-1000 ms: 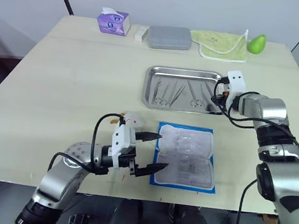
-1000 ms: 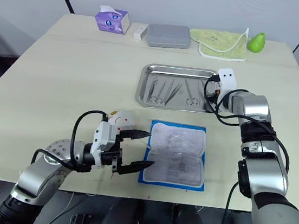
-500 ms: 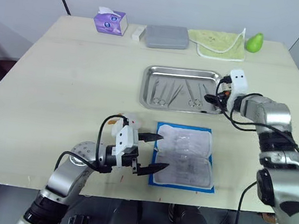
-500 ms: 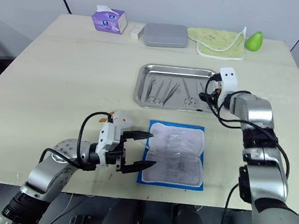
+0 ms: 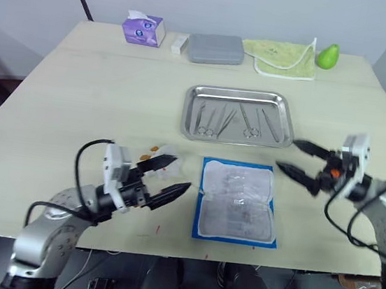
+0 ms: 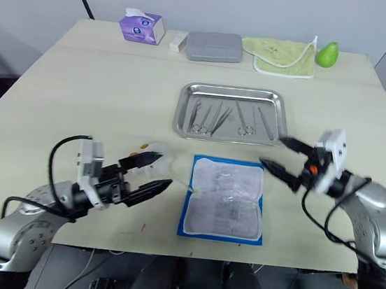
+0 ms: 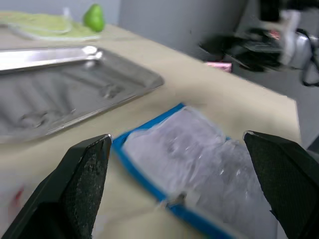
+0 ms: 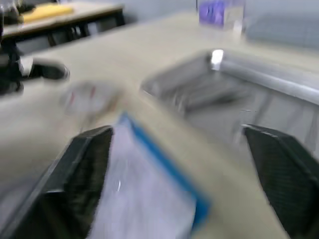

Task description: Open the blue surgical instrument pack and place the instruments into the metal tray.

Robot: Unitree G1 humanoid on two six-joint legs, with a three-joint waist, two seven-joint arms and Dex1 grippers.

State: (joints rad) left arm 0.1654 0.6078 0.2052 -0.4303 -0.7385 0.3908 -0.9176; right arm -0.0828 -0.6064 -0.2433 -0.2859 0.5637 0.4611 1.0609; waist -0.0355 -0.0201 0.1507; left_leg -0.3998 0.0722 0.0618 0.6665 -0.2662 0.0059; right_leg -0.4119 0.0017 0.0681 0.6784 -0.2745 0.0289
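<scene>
Flanking the opened blue surgical instrument pack (image 5: 237,201), left gripper (image 5: 166,176) and right gripper (image 5: 299,160) hover spread, empty

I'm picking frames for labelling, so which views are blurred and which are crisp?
Right wrist view: smeared all over, the metal tray and blue surgical instrument pack are soft streaks. Left wrist view: pack edge fairly crisp, background soft. Left eye view: table sharp, the right tool slightly blurred.

Seen between the right gripper's (image 8: 174,164) two spread black fingers (image 8: 75,174), the blue surgical instrument pack (image 8: 144,204) lies blurred face up just beside the metal tray (image 8: 239,94), with a purple box (image 8: 222,11) beyond the tray.
</scene>
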